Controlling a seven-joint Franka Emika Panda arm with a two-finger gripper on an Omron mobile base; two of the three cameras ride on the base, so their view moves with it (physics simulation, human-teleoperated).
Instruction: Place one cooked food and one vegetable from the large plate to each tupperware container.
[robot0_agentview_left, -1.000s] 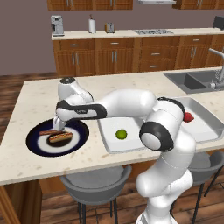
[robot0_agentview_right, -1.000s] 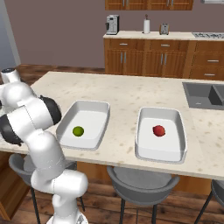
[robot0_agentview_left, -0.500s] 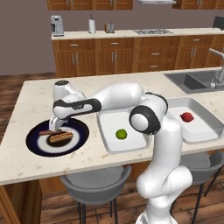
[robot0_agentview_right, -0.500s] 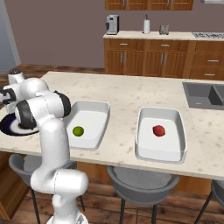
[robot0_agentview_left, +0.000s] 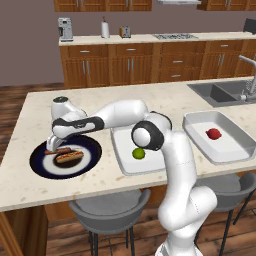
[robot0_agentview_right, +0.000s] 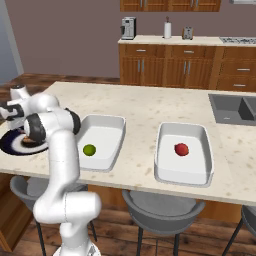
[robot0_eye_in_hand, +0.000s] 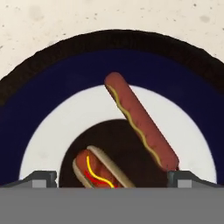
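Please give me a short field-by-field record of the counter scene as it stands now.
plate: wide round dark-rimmed plate at the counter's left end
on plate: brown sausage with mustard and hot dog in a bun with mustard
hand: robot's hand low over the plate, jaws open, holding nothing
near container: white rectangular tray beside the plate, holding a round green vegetable
far container: matching white tray near the grey sink, holding a round red vegetable
cooked food in trays: none yet
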